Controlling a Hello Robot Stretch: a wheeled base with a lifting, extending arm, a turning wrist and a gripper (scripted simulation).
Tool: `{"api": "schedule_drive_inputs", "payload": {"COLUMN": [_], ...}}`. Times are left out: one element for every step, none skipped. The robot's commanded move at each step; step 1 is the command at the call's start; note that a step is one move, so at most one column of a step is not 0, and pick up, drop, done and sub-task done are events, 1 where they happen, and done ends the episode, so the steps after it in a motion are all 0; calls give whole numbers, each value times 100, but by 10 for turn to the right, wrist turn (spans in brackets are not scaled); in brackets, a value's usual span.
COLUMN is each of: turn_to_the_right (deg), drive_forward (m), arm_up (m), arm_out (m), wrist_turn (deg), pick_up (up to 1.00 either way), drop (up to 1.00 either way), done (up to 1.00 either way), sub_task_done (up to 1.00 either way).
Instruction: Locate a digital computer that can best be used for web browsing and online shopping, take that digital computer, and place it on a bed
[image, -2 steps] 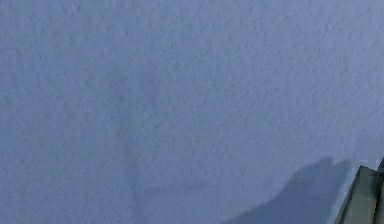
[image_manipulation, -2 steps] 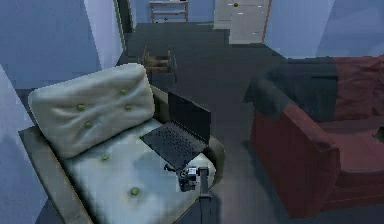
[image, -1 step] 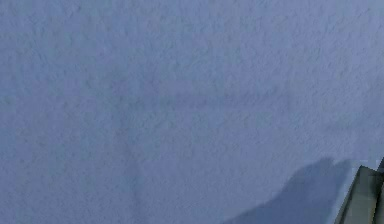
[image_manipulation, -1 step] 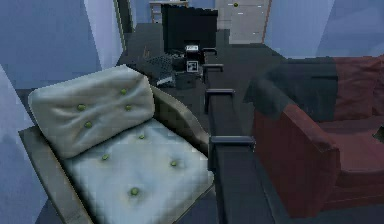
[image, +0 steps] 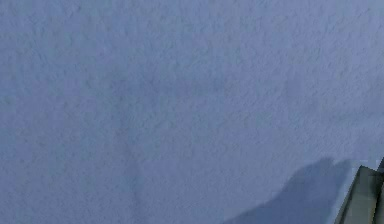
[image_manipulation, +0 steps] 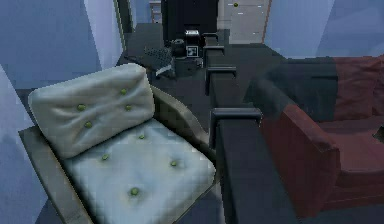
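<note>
Computer might have been the black slab that stood just beyond the hand; I could not tell whether the hand gripped anything.

— How's the light ahead?
— Dim and even over the wall; one soft shadow low at the forward view's right.
— And sideways?
— Brightest on the armchair; the sofa lies darker; the far door is pale.
</note>
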Motion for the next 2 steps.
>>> {"api": "schedule_drive_inputs", "payload": {"turn_to_the_right": [0, 0], "drive_forward": [0, 0], "arm_up": [0, 0], "arm_out": [0, 0], "wrist_turn": [-450, -450], "pick_up": [0, 0], "drop": [0, 0], "done": [0, 0], "sub_task_done": [0, 0]}}
